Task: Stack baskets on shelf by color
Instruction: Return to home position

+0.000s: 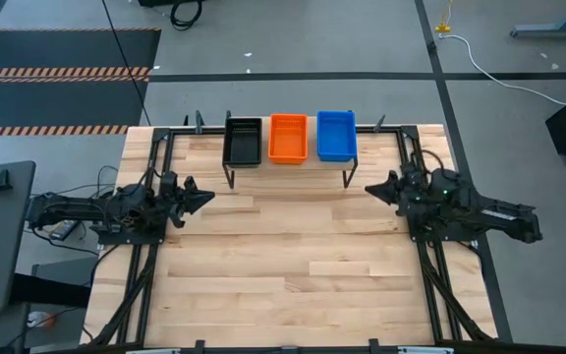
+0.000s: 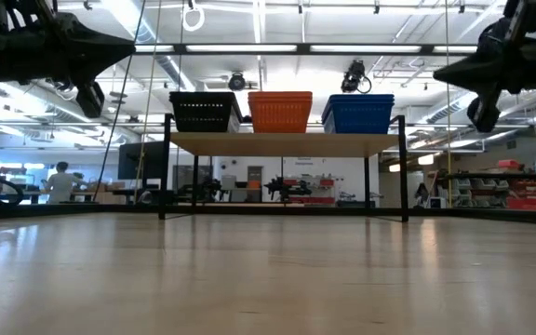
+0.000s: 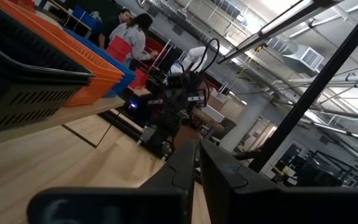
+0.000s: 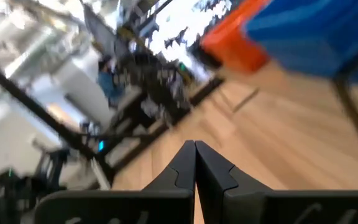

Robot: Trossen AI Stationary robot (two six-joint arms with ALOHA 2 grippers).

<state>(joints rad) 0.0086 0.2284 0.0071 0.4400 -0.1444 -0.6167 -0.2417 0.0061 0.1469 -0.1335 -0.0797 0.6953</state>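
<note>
– At the left gripper (image 1: 199, 197) itself, what was there to see?

– Its two fingers lay pressed together on nothing, over bare table (image 1: 283, 275). The right gripper (image 1: 371, 189) faced it from across the boards, likewise closed and empty. Neither touched a thing.

– And ahead of them?

– Past both fingertips stood the shelf (image 2: 287, 144), apart from either gripper. The black baskets (image 1: 243, 141) sat on its end nearest the left gripper and the blue baskets (image 1: 336, 135) on its end nearest the right gripper. Between them were the orange baskets (image 1: 288, 137). Each colour was nested so closely that I couldn't count the layers.

– How would they have handled, had one needed shifting?

– Lightly, I judged. Thin plastic with mesh walls would be stiff enough to keep its shape, though a wall would likely give under a hard squeeze. The rim looked smooth, so perhaps slippery. I'd have taken a side wall just under the rim, one finger inside and one outside. Lifting slowly mattered, since nested baskets could cling and rise together.

– Anything farther off?

– Beyond the shelf was only the workshop, with a person (image 2: 61, 181) far behind the left gripper. The sorting looked finished.
</note>
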